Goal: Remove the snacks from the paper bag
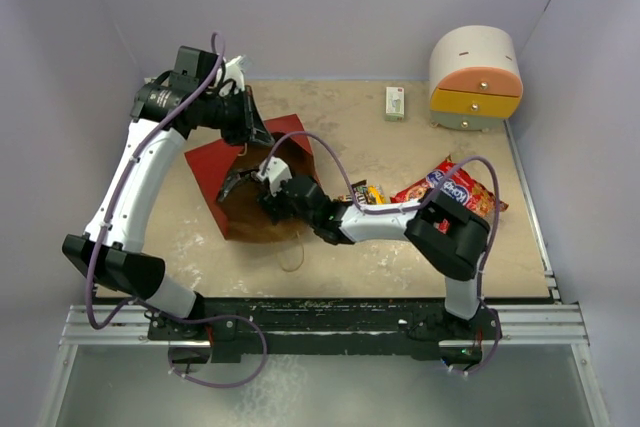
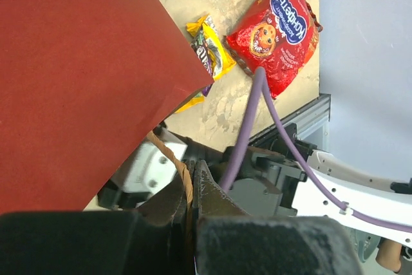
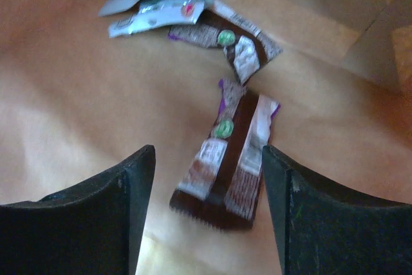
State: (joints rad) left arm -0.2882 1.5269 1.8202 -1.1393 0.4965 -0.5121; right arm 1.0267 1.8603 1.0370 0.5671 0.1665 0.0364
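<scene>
The red paper bag (image 1: 225,167) lies on its side with its brown inside (image 1: 250,217) facing the arms. My left gripper (image 1: 262,142) is shut on a brown strip at the bag's mouth (image 2: 187,185) and holds the mouth up. My right gripper (image 1: 248,187) is inside the bag, open. A dark brown candy bar (image 3: 228,159) lies between its fingertips (image 3: 207,165), untouched. Deeper in lie another brown bar (image 3: 235,43) and silver wrappers (image 3: 154,1). The red crisp packet (image 1: 452,190) and yellow and dark candy bars (image 1: 366,192) lie on the table to the right of the bag. The left wrist view shows the packet (image 2: 277,30) and the bars (image 2: 209,53) as well.
A white mini chest (image 1: 477,77) with orange and yellow drawers stands at the back right. A small white box (image 1: 395,102) lies to its left. A string handle loop (image 1: 292,252) of the bag lies on the table in front of the bag. Purple walls close in three sides.
</scene>
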